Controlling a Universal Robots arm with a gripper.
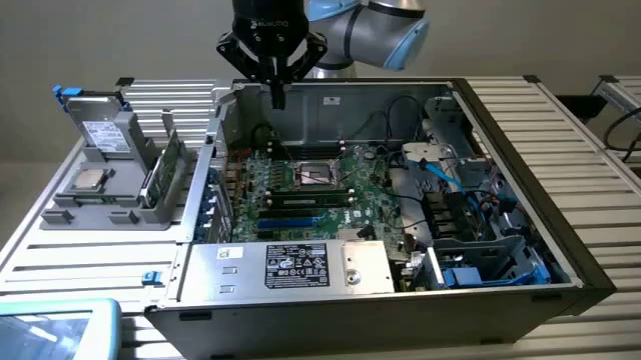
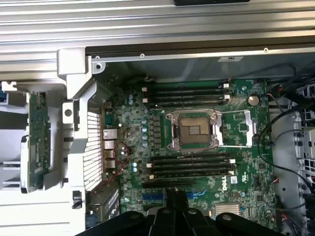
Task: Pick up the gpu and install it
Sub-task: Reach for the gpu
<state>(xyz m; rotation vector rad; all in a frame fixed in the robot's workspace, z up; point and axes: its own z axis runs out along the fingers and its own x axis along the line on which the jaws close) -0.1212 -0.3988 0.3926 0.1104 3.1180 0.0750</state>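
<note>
Case: open silver metal computer case (image 1: 350, 101) with green motherboard (image 1: 371, 195) exposed; blue expansion slots (image 1: 290, 223) bare.
Arm end: black two-finger gripper (image 1: 278, 97) on a grey and light-blue arm, hanging fingertips-down above the case's far wall.
Jaws: pressed fully together, gripping nothing.
Card: gpu (image 1: 161, 174), flat rectangular green circuit board, standing on edge in the grey plastic rack (image 1: 100, 210), outside the case on the exterior view's left, well apart from the gripper.
Rack neighbours: silver labelled drive with blue tabs (image 1: 98, 124), upright; square silver processor chip (image 1: 90, 178), lying flat.
</note>
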